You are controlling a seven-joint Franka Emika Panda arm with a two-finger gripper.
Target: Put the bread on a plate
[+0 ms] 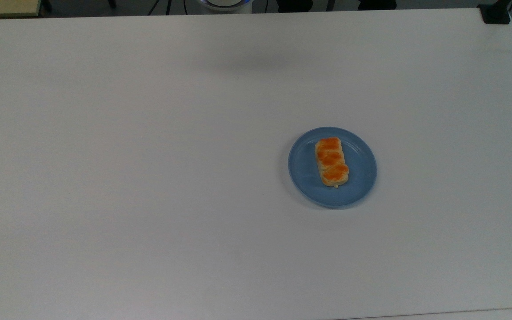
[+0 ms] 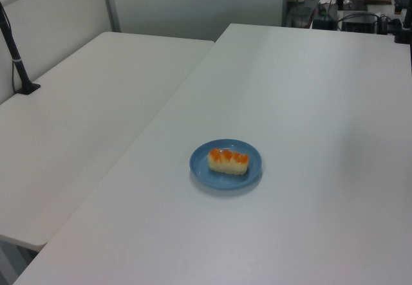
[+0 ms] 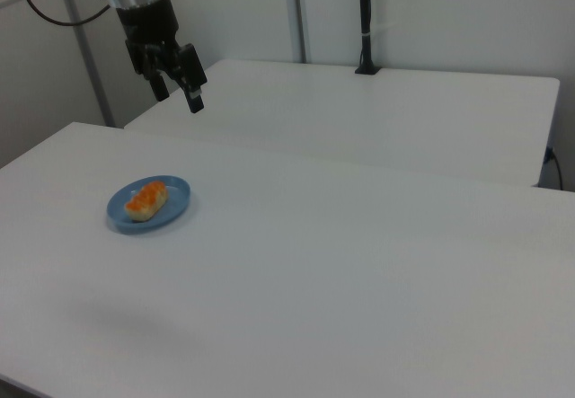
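Observation:
The bread (image 1: 331, 161), a small braided loaf with an orange-brown top, lies flat across the middle of the light-blue plate (image 1: 302, 169). Both rest on the white table at the top view's right of centre. In the left view the bread (image 2: 228, 161) and plate (image 2: 201, 168) sit mid-table. The right view has the bread (image 3: 145, 200) and plate (image 3: 176, 202) at its left. My gripper (image 3: 178, 94) hangs high above the table, up and behind the plate in the right view, well apart from it. It is open with nothing between its fingers.
A second white table (image 2: 77, 105) adjoins this one on the left view's left, with a black pole (image 2: 14, 53) clamped at its edge. Another black pole (image 3: 364, 21) stands at the back in the right view. Equipment clutters the left view's far right corner (image 2: 360, 8).

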